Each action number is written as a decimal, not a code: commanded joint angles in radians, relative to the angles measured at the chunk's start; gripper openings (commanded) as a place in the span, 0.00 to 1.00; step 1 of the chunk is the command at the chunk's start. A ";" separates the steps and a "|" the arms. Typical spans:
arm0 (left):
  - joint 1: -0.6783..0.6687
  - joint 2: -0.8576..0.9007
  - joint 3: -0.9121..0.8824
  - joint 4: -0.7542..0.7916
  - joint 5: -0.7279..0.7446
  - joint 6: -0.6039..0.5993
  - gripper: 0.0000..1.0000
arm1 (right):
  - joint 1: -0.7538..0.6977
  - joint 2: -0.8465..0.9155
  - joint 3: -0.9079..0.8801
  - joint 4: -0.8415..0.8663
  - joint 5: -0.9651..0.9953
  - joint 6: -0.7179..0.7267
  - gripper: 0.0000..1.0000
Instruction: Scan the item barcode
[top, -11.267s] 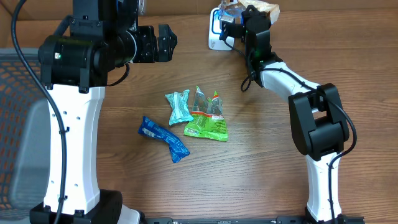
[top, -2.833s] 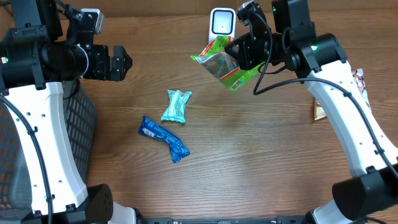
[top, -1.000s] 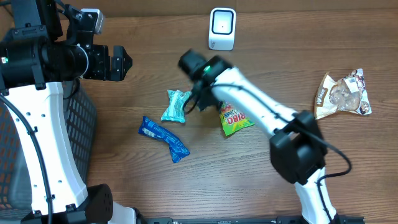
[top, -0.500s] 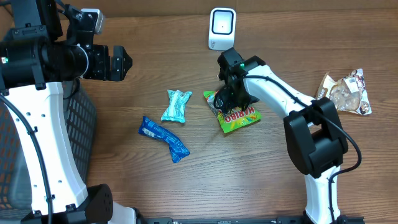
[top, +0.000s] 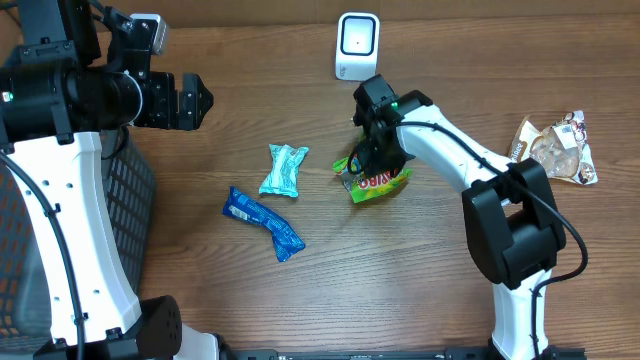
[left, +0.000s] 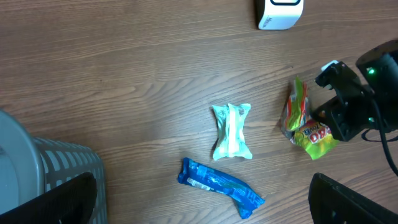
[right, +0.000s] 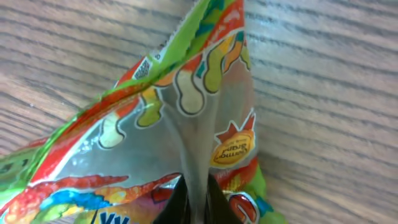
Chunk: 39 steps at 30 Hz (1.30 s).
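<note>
Tabletop (top: 400, 290) wood comes nearest, and on it a blue wrapper (top: 263, 223) lies slantwise, with a teal packet (top: 285, 170) just behind it. To their right, mid-table, sits the gummy bag (top: 378, 182), green and bunched up. The right gripper (top: 368, 155) has its 2 fingers pressed together on a fold of the bag's clear film, as its wrist view shows. Further right a brown snack bag (top: 552, 150) lies well apart. The left gripper (top: 198, 100) hangs above a grey basket (top: 125, 220) at the left, fingers spread wide, holding nothing. Farthest back stands the white scanner (top: 357, 46), apart from the bag.
</note>
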 joint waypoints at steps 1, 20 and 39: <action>-0.002 0.002 0.021 0.001 0.011 0.008 0.99 | 0.003 -0.007 0.140 -0.043 0.024 0.003 0.04; -0.002 0.002 0.021 0.001 0.011 0.008 0.99 | -0.097 0.017 0.437 0.325 -0.056 0.341 0.03; -0.002 0.002 0.021 0.001 0.011 0.008 1.00 | -0.135 0.196 0.439 0.586 -0.207 0.630 0.04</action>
